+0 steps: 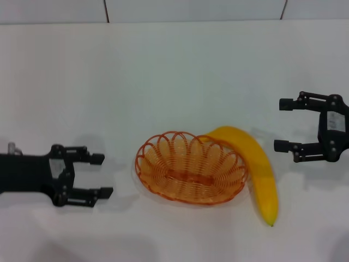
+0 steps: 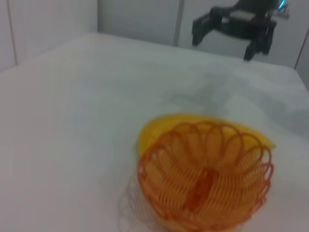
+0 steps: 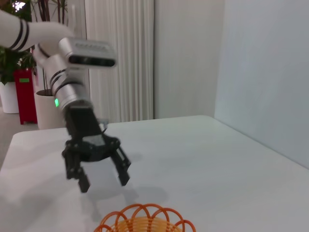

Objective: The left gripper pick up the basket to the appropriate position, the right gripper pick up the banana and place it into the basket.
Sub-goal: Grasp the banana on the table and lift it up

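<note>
The orange wire basket [image 1: 191, 167] rests on the white table [image 1: 163, 71] near the middle, with nothing inside it. The yellow banana [image 1: 256, 166] lies on the table along the basket's right side, one end tucked behind the rim. My left gripper [image 1: 100, 176] hangs open a short way left of the basket, fingers pointing at it. My right gripper [image 1: 283, 124] is open too, to the right of the banana and apart from it. The left wrist view shows the basket [image 2: 205, 186], the banana [image 2: 159, 128] behind it and the right gripper [image 2: 222, 41] far off. In the right wrist view the left gripper [image 3: 99, 176] hovers beyond the basket rim [image 3: 145, 220].
A wall [image 1: 191, 10] runs along the table's far edge. A red bin [image 3: 28, 94] and a potted plant [image 3: 48, 58] stand off the table in the room behind.
</note>
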You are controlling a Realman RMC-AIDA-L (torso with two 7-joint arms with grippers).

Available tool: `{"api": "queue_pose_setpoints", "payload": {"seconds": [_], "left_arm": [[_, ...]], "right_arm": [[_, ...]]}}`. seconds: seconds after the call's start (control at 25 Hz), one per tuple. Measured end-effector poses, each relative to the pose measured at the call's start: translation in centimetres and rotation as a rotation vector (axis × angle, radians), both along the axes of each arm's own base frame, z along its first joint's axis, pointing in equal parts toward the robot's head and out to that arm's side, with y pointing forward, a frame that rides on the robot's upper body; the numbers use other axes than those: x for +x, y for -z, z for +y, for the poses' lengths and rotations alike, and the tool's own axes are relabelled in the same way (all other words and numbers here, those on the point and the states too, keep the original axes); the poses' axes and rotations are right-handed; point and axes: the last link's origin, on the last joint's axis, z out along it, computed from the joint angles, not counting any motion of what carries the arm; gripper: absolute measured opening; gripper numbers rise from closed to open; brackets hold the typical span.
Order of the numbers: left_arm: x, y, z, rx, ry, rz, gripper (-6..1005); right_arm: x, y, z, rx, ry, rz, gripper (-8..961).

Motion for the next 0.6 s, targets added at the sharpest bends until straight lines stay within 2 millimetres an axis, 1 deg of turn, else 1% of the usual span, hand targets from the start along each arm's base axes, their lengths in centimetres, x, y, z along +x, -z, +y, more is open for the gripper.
{"api": "queue_pose_setpoints", "payload": {"seconds": [0.12,0.28,0.44,0.52,0.6], "left_arm": [[-1.0,0.4,-0.8,0.024,0.006,-0.014,801],[-1.7,0.5,-1.3,0.075,-0.002,-0.058,802],[-1.8,0.4,-1.3,0.106,0.009,-0.078,802],[-1.6,0.4,-1.2,0.109,0.017,-0.084,802],[-1.3,0.3,-1.0,0.111,0.023,-0.089,801]], "right_arm": [[0.0,0.0,0.0,-0.003,0.008,0.003,885],[-0.2,-0.5,0.0,-0.012,0.013,0.004,885],[-0.9,-2.8,0.4,-0.009,0.015,-0.061,885],[-1.7,-4.0,0.5,-0.004,0.003,-0.117,884],[-2.8,-5.4,0.9,0.005,-0.001,-0.189,884]]}}
